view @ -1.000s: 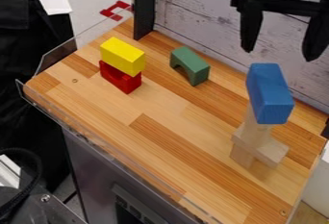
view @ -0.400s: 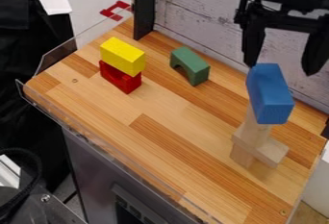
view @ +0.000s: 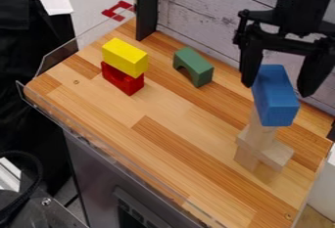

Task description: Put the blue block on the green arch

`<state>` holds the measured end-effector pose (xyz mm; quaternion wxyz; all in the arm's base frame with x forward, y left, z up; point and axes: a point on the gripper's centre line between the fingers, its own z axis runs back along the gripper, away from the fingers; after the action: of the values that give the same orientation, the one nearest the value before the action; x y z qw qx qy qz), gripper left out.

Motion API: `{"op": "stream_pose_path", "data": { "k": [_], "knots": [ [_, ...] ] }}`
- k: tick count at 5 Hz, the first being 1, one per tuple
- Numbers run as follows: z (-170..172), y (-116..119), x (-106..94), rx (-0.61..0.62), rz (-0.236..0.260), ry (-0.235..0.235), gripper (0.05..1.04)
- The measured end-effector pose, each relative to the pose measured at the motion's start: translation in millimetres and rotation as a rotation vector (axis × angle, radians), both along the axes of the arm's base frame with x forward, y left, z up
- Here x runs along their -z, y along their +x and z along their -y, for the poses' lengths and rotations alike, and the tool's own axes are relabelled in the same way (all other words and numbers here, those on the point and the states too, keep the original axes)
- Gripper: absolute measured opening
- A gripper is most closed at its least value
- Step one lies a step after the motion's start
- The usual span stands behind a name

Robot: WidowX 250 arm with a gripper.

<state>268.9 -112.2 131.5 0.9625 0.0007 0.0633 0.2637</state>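
Gripper (view: 276, 91): its fingers stood wide apart, clamped on nothing.
Blue block (view: 275, 98): it showed between the fingers and below their tips, atop the wooden stack (view: 270, 150).
Green arch (view: 194, 66): it rested on the tabletop (view: 163, 146), left of the fingers in the view.
Yellow block (view: 124, 57): it lay farther left of them, on the red block (view: 120, 79).

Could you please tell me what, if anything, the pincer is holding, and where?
Nothing: the pincer is open, and the blue block rests on the wooden blocks.
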Motion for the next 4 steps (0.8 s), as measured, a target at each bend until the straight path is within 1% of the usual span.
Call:
{"op": "stream_pose_path", "data": {
  "k": [1, 2, 3, 4],
  "knots": [
    [1.7, -4.3, 6.6, -0.007, -0.015, -0.014, 0.974],
    [6.6, -6.1, 13.8, -0.020, -0.011, -0.050, 0.699],
    [7.0, -5.7, 14.3, -0.014, -0.010, -0.056, 0.565],
    [5.9, -2.4, 9.5, -0.011, -0.004, -0.063, 0.565]
  ]
}}
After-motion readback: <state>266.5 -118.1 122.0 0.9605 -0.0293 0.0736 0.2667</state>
